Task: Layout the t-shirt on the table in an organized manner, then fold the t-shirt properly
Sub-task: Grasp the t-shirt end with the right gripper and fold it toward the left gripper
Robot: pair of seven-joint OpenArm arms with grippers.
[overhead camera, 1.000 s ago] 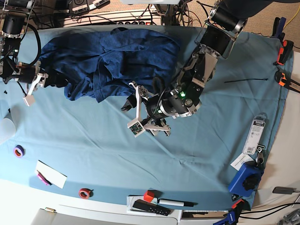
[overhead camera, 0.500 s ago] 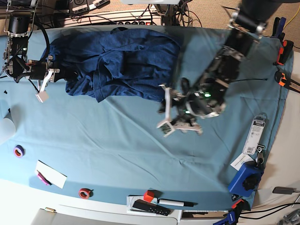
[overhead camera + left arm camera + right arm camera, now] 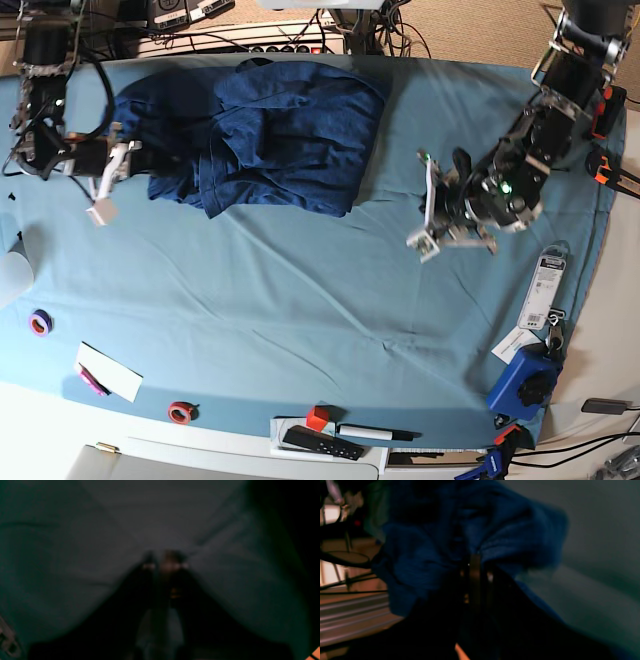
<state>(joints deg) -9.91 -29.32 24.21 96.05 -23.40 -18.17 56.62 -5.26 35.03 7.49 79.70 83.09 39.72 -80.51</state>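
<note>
Right gripper (image 3: 476, 563) is clamped on the shirt (image 3: 260, 130) edge; the bunched shirt stretches away from it across the table (image 3: 300, 300). Left gripper (image 3: 432, 205), closed and empty, sits well apart, beyond the shirt's far end.

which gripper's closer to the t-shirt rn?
Right. The right gripper is shut on the t-shirt at its edge, on the base view's left. The left gripper is shut on nothing, over bare table well clear of the shirt.
</note>
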